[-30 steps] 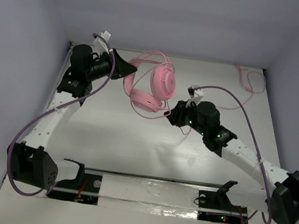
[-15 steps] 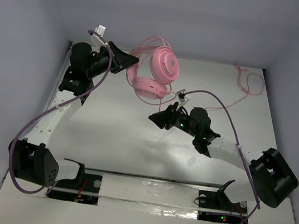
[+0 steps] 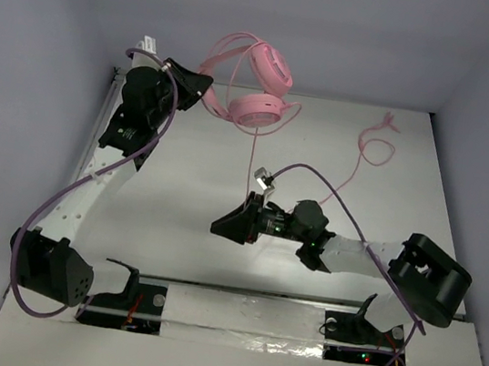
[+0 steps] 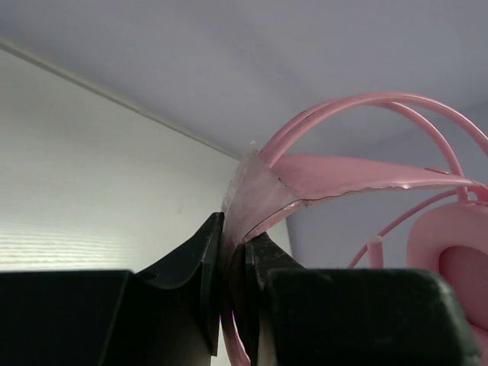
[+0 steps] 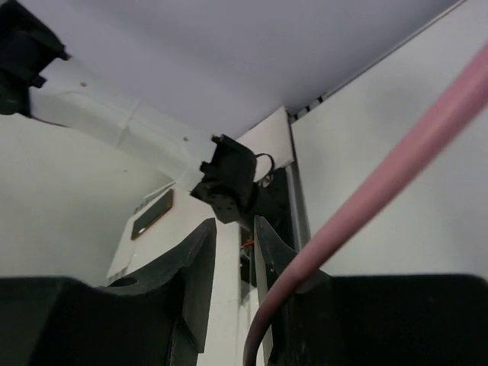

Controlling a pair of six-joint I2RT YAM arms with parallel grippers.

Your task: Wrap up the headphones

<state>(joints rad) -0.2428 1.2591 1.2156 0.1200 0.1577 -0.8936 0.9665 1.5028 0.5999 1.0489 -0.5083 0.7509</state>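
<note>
While aloft, headphones (image 3: 260, 89) clamped in L pincer (image 3: 207, 86); cable (image 3: 252, 161) nipped in narrow R pincer (image 3: 217, 226)

Pink headphones (image 3: 257, 109) aloft, thin cable (image 3: 253, 161) hanging taut

This was a robotics lab test cell, not a home or shop. A plain white bench (image 3: 182, 229) sat boxed in by bare pale lilac walls (image 3: 341, 32) across the top and down both sides of the frame. Two arms, left (image 3: 86, 196) and right (image 3: 371, 257), were bolted to a metal mounting strip (image 3: 244, 307) along the lower edge. Purple cables (image 3: 47, 209) looped loosely along the arms, and red indicator lights (image 3: 366, 358) glowed at the lower-right base.
</note>
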